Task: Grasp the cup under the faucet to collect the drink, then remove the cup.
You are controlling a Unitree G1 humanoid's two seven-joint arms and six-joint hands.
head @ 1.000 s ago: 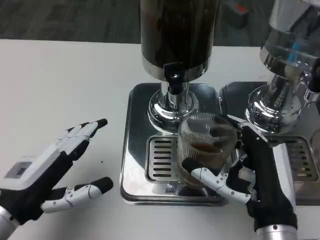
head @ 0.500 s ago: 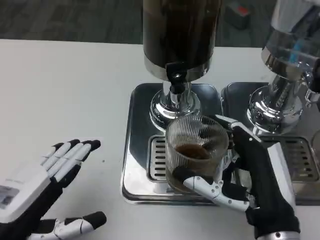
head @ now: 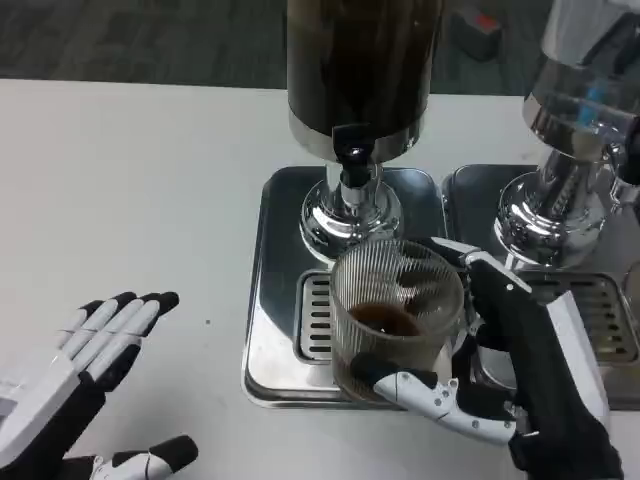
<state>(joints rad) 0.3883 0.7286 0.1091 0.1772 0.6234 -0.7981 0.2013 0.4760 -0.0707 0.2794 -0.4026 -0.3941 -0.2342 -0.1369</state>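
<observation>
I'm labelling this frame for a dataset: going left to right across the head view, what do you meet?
Left hand → ribbed cup with dark drink → right hand holding it → second dispenser.

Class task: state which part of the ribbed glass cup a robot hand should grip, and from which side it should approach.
Grip the ribbed glass cup around its lower side wall, coming from the right, as the right robot hand does. It stands upright with an open top, holds dark drink, and the faucet stands behind it.
</observation>
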